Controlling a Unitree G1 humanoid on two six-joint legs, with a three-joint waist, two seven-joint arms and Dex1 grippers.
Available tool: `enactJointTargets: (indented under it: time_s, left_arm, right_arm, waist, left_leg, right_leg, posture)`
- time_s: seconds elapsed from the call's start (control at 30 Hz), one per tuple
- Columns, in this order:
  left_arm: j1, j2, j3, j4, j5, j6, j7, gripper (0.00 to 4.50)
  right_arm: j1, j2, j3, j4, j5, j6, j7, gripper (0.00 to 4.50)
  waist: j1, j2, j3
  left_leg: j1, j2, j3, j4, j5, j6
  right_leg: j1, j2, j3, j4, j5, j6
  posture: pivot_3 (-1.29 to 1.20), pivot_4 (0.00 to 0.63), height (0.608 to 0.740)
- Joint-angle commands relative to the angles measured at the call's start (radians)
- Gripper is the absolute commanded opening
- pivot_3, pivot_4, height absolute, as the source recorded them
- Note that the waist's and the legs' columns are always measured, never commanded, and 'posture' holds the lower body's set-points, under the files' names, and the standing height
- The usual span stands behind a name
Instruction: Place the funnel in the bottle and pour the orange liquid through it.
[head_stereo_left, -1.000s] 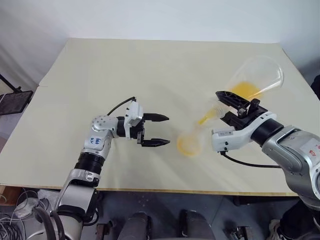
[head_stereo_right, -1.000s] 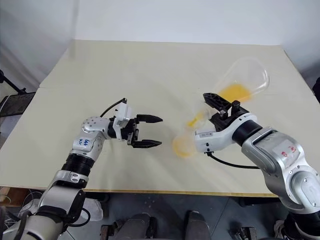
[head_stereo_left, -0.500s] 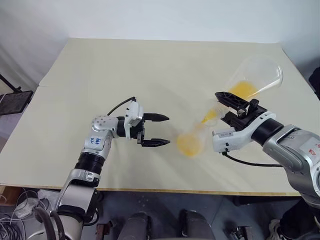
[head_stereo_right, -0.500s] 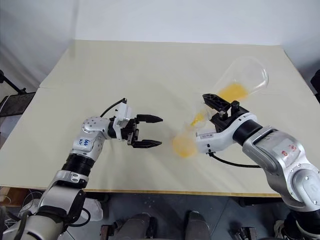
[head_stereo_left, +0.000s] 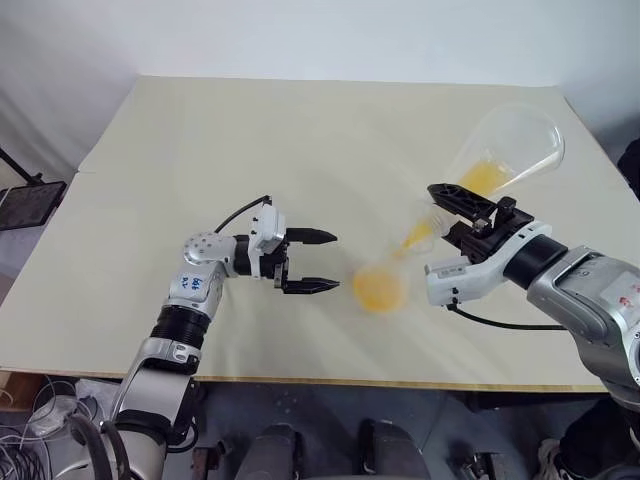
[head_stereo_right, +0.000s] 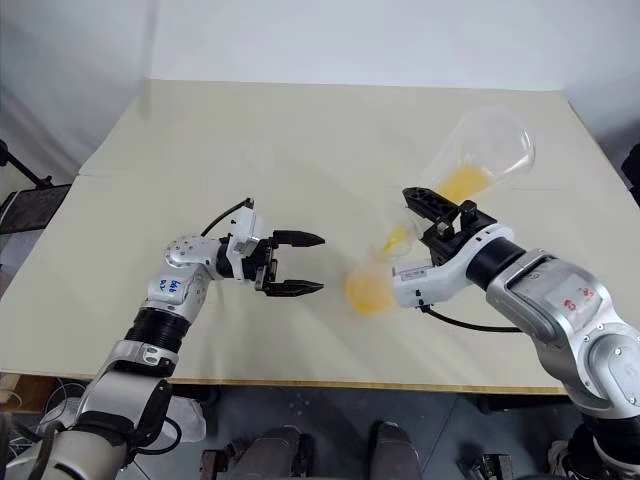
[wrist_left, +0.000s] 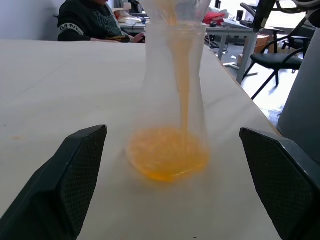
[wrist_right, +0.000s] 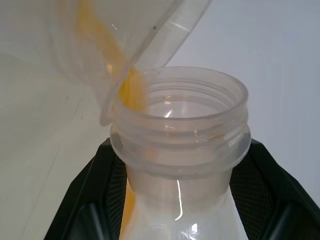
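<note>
Frosted conical bottle (wrist_left: 172, 100) — orange liquid (wrist_left: 167, 160)

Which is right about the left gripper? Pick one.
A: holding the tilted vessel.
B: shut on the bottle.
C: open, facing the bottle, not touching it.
C: the left gripper has its fingers spread, with the bottle standing clear ahead of them.

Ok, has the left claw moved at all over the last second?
No. The left claw sits open at the same spot, with the same gap to the front edge of the table and to the bottle.
</note>
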Motion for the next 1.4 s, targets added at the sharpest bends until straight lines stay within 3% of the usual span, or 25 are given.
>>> enactJointTargets:
  time_s: [0.03, 1.4]
  left_arm:
    - [-0.030, -0.007, 0.016, -0.010, -0.003, -0.014, -0.004, 4.50]
    - [-0.051, -0.021, 0.018, 0.024, 0.002, -0.036, -0.002, 4.50]
  right_arm:
    - [-0.019, -0.012, -0.049, -0.015, -0.007, -0.014, -0.010, 2.45]
    - [-0.080, -0.022, -0.069, 0.041, -0.028, -0.150, -0.054, 2.45]
  waist:
    - [0.000, 0.000, 0.000]
    - [0.000, 0.000, 0.000]
  left_leg:
    - [0.000, 0.000, 0.000, 0.000, 0.000, 0.000]
    - [0.000, 0.000, 0.000, 0.000, 0.000, 0.000]
  right_leg:
    - [0.000, 0.000, 0.000, 0.000, 0.000, 0.000]
    - [0.000, 0.000, 0.000, 0.000, 0.000, 0.000]
  posture:
    - [0.00, 0.150, 0.740]
    - [0.00, 0.150, 0.740]
